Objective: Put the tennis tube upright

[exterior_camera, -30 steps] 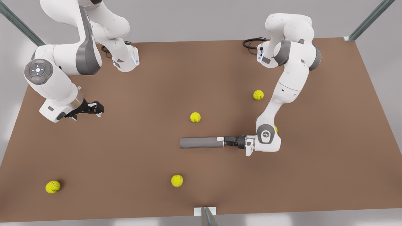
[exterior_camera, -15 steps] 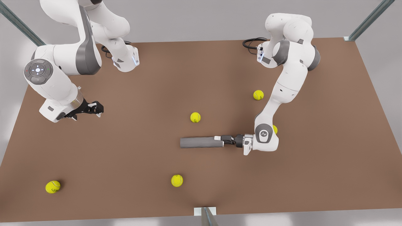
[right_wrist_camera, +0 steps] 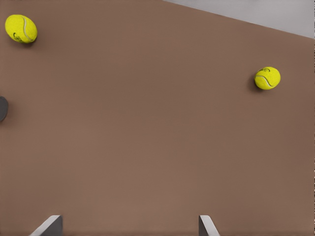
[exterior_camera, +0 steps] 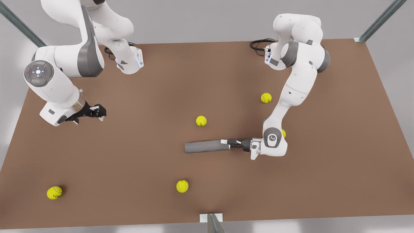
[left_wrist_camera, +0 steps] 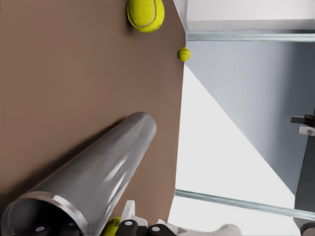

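Note:
The tennis tube [exterior_camera: 207,146] is a dark-grey cylinder lying on its side near the middle of the brown table [exterior_camera: 136,181]. Its silvery rim [left_wrist_camera: 59,204] is at the end nearest my left gripper. My left gripper [exterior_camera: 228,145] comes in level from the front view's right and is shut on that rim end, with one finger inside the tube's mouth [left_wrist_camera: 37,228] and the other outside [left_wrist_camera: 129,225]. The tube's [left_wrist_camera: 98,172] far end points toward the front view's left. My right gripper [exterior_camera: 103,112] waits open above the table at the front view's left, its fingertips [right_wrist_camera: 49,225] wide apart.
Several yellow-green tennis balls lie scattered: one [exterior_camera: 201,121] just behind the tube, one [exterior_camera: 266,97] near the left arm, one [exterior_camera: 182,186] in front, one [exterior_camera: 54,192] at the front left corner. Another [exterior_camera: 283,133] peeks from behind the left wrist.
The left gripper has slid slightly further onto the tube's rim end and risen a little. The tube's far end has shifted slightly, so it now lies a bit tilted. The right arm barely moved.

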